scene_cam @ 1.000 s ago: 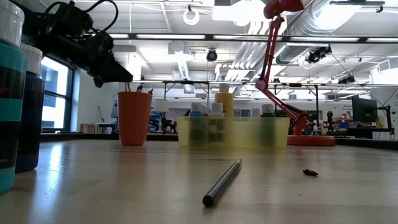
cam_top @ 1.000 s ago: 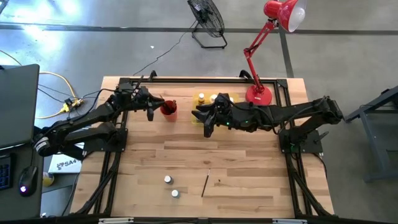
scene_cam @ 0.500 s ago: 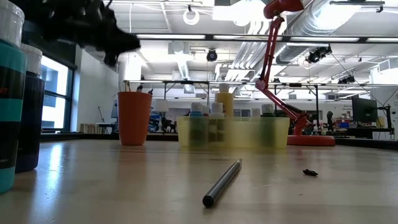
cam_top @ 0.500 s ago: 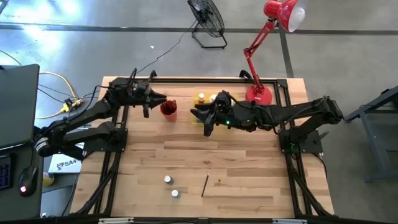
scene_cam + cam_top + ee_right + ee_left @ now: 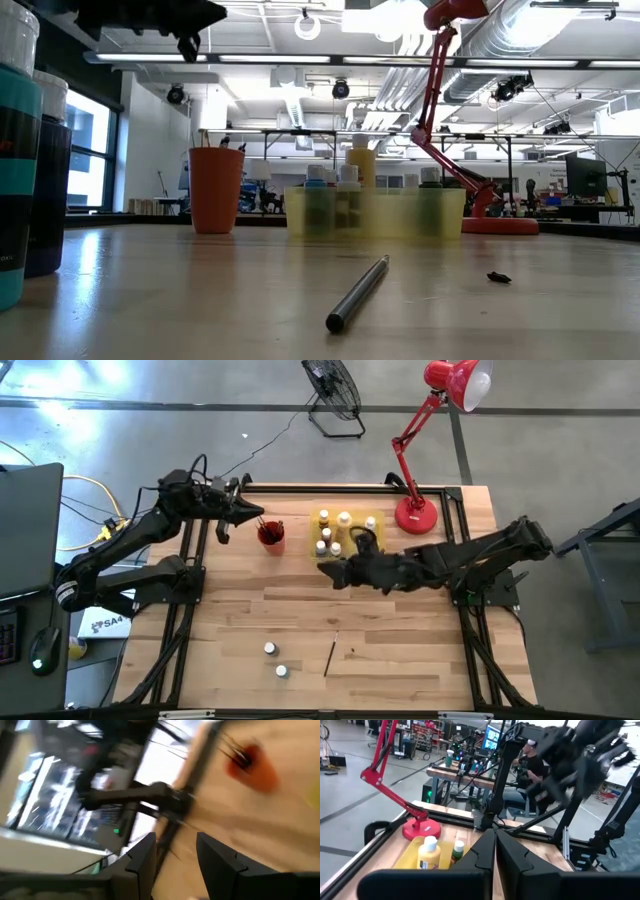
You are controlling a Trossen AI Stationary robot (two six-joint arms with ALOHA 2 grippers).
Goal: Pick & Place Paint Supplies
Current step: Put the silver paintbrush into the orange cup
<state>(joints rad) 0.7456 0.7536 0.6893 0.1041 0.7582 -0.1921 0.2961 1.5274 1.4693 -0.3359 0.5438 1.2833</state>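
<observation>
1. A thin dark paintbrush point(image 5: 330, 657) is lying flat on the near part of the bench point(image 5: 400, 630); in the high view its long axis is running almost straight from the near edge toward the far edge, leaning slightly. In the low view it point(image 5: 358, 292) is pointing away from the camera toward the tray.
2. Two small white-capped bottles point(image 5: 275, 660) are standing upright just to its left, close together. In the low view they point(image 5: 20, 150) are filling the left edge of the picture.
3. More bottles point(image 5: 333, 532) are standing upright inside the translucent yellow tray point(image 5: 372, 535) at the far middle of the bench.
4. Dark brush handles are sticking up out of the red cup point(image 5: 271, 536), which is standing left of the tray.
5. The left gripper point(image 5: 250, 512) is hovering above the far left corner, beside the cup, its arm stretching in from the left; its jaws are pressed together and holding nothing.
6. The right gripper point(image 5: 326, 570) is reaching in high from the right, its arm lying nearly level, just in front of the tray; its jaws are standing apart with nothing between them.
7. A red desk lamp point(image 5: 416, 512) is standing at the far right of the bench.
</observation>
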